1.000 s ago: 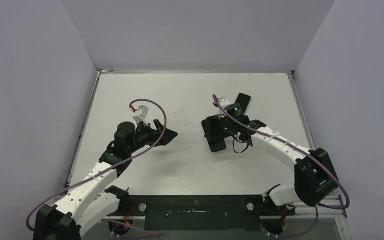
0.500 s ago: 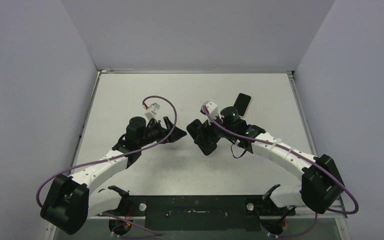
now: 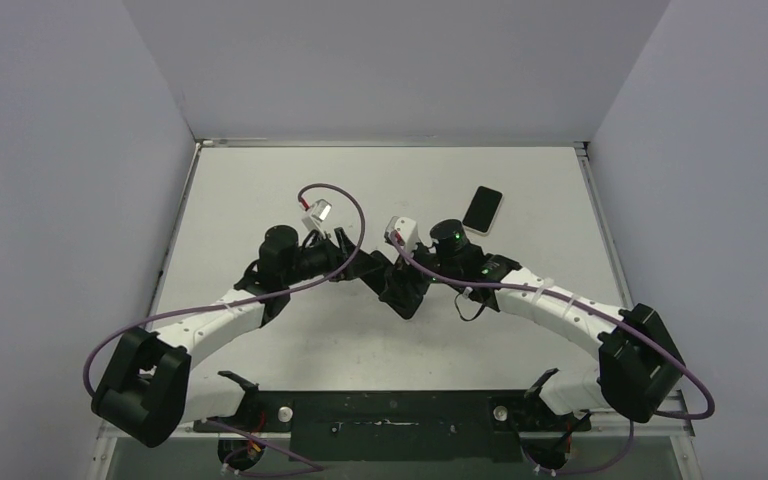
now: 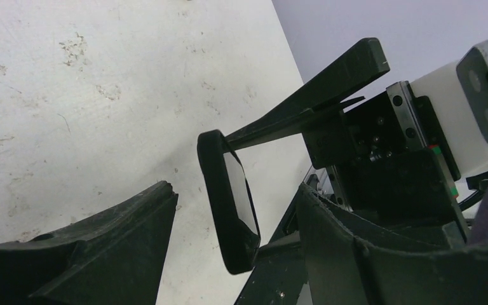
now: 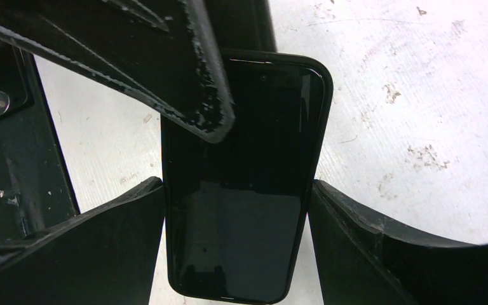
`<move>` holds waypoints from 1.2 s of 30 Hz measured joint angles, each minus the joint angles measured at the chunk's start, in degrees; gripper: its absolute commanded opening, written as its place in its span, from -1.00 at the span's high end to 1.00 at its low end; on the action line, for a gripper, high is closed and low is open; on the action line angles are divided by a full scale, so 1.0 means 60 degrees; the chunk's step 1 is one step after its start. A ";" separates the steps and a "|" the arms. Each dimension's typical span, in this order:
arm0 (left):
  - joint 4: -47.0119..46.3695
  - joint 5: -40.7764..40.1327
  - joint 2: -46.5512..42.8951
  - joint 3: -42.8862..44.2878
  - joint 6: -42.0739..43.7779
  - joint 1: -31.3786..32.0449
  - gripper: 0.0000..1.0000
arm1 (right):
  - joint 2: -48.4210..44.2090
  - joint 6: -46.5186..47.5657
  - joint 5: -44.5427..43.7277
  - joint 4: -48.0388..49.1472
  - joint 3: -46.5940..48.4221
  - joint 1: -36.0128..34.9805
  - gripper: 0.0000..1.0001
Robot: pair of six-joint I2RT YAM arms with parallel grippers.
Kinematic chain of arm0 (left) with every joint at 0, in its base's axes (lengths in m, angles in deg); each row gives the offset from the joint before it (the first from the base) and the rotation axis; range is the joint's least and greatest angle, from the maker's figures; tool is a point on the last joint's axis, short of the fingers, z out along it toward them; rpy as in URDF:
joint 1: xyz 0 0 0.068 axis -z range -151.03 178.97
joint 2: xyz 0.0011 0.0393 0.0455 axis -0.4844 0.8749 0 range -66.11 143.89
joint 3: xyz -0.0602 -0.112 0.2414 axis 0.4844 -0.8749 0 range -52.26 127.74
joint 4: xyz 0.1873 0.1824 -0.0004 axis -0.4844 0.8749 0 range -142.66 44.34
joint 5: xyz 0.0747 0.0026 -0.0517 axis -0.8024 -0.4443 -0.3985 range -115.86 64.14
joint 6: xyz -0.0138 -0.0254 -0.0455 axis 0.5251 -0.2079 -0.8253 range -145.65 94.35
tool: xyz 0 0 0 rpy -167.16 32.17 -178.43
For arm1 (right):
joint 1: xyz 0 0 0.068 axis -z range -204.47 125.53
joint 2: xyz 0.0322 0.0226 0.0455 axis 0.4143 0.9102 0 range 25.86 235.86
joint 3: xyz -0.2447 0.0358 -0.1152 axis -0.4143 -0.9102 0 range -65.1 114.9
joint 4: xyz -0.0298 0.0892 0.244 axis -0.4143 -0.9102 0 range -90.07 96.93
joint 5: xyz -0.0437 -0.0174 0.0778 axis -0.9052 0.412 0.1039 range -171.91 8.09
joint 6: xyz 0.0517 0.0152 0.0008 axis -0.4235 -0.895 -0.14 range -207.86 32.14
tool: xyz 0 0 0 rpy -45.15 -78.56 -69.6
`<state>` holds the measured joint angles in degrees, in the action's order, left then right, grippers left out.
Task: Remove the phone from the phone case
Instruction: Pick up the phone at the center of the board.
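Observation:
A black phone in a black case [image 5: 248, 190] is held above the table, clamped by its long sides between the fingers of my right gripper [image 5: 236, 190]. In the top view it hangs near the table's middle [image 3: 401, 292], under the right gripper [image 3: 406, 282]. My left gripper [image 4: 235, 194] is open, and its fingers straddle the far end of the cased phone [image 4: 229, 203] with gaps on both sides. One left finger [image 5: 184, 76] crosses over the phone's upper left corner in the right wrist view. In the top view the left gripper [image 3: 368, 268] meets the right one.
A second dark phone with a pale rim [image 3: 482, 209] lies flat on the white table [image 3: 260, 180] at the back right. Grey walls close in the left, back and right sides. The arm bases and a black bar [image 3: 390, 412] run along the near edge.
The right gripper has carried the cased phone leftward toward the middle. The left gripper has moved right, and its open fingers now stand around the phone's end.

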<state>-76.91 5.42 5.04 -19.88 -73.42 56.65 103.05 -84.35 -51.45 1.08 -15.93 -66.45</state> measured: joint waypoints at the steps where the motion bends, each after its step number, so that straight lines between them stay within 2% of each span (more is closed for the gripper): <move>1: 0.0000 0.0047 0.0025 0.0029 0.0004 0.0000 -0.16 | 0.0055 0.0066 0.0015 0.0004 0.0022 -0.0040 0.77; 6: -0.0011 0.0229 0.0135 0.0080 0.0033 0.0000 0.04 | 0.0233 0.0324 0.0109 -0.0066 0.0138 -0.0149 0.77; 12: 0.0004 0.0641 0.0189 0.0087 0.0073 0.0000 0.17 | 0.0266 0.0623 0.0157 -0.0240 0.0528 -0.0255 0.77; 16: 0.0055 0.0943 0.0306 0.0215 0.0146 0.0000 0.43 | 0.0299 0.0783 0.0164 -0.0255 0.0663 -0.0346 0.77; 19: 0.0102 0.1038 0.0350 0.0273 0.0237 -0.0007 0.73 | 0.0372 0.0849 0.0138 -0.0262 0.0710 -0.0397 0.73; 21: 0.0255 0.0907 0.0357 0.0273 0.0106 -0.0047 1.00 | 0.0375 0.0998 0.0007 -0.0273 0.0736 -0.0397 0.52; 25: 0.0412 0.0954 0.0357 0.0273 0.0106 -0.0160 1.00 | 0.0372 0.0973 -0.0182 -0.0051 0.0809 -0.0390 -0.32; 29: 0.0022 0.1140 0.0117 0.0106 -0.0025 -0.0412 1.00 | 0.0277 0.0627 -0.0197 0.0277 0.0805 -0.0368 -0.81; 36: -0.1111 0.1151 -0.0503 -0.0441 -0.0827 -0.1078 1.00 | -0.1217 -0.0681 -0.0142 0.1614 -0.0135 0.0310 -0.97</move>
<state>-83.57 12.33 2.03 -22.52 -78.38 50.18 95.75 -88.44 -52.31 10.76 -16.74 -64.59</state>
